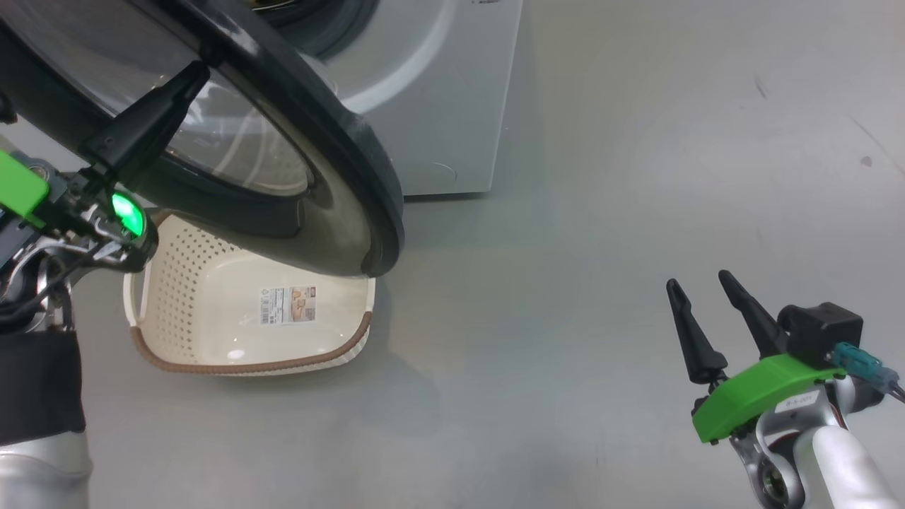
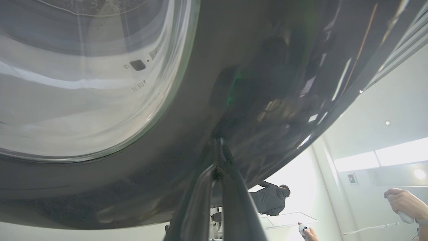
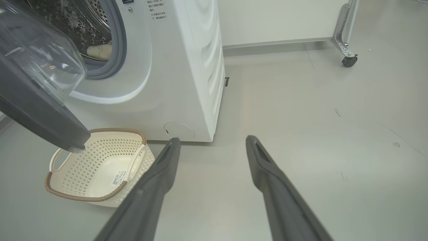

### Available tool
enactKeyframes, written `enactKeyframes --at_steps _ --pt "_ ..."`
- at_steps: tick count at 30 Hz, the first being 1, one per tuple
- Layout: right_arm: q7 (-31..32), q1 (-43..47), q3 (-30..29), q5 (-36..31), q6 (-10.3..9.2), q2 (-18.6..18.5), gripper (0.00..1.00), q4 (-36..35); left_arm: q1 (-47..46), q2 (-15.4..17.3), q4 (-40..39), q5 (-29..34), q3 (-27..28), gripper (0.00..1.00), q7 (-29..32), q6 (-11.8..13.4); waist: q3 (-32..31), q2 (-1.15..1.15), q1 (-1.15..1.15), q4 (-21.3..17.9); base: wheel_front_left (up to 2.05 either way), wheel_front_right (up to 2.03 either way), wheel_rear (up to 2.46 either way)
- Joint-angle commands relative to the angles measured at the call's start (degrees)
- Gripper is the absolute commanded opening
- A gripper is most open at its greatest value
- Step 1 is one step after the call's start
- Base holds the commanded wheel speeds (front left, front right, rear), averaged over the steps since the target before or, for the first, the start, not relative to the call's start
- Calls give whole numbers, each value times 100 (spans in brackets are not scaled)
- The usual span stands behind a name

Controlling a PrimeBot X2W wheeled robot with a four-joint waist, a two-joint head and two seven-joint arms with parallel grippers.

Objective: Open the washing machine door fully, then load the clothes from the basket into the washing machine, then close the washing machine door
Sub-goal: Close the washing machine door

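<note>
Head view: left hand (image 1: 191, 74), fingers pinched shut on nothing, tips against outer face of half-open washing machine door (image 1: 353, 162); washing machine (image 1: 438, 106) lies just beyond it. Right hand (image 1: 696, 279) spread, empty, well right. Basket (image 1: 177, 283) empty; clothes (image 3: 98, 50) inside washing machine.

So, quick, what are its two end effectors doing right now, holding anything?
Left end effector: closed, empty, tips against the door rim.
Right end effector: open, empty.

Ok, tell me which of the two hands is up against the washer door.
The left hand: its fingers, closed together, meet the black rim of the door. The right hand hangs open over the floor, well clear of it.
</note>
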Motion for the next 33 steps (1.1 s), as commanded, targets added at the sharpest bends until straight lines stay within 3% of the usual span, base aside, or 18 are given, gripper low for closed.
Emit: enactKeyframes --at_steps 1,7,14,21,33 --pt "-80 -192 90 23 -1 -9 100 -167 -317 137 -139 82 121 0 -78 -107 34 0 0 -104 0 0 0" --pt "-131 -231 53 27 -1 32 100 -133 -623 -117 287 506 50 0 -676 -395 101 0 0 -304 0 0 0" --pt "-191 -286 37 36 -1 72 100 -71 -973 -357 818 778 2 0 -1193 -565 126 0 0 -458 0 0 0" --pt "-218 -340 70 47 -1 106 100 47 -1233 -603 1249 941 -45 0 -1826 -608 73 0 0 -684 0 0 0" --pt "-297 -380 61 71 -1 145 100 210 -1352 -630 1491 1060 -117 0 -2524 -611 19 0 0 -981 0 0 0"
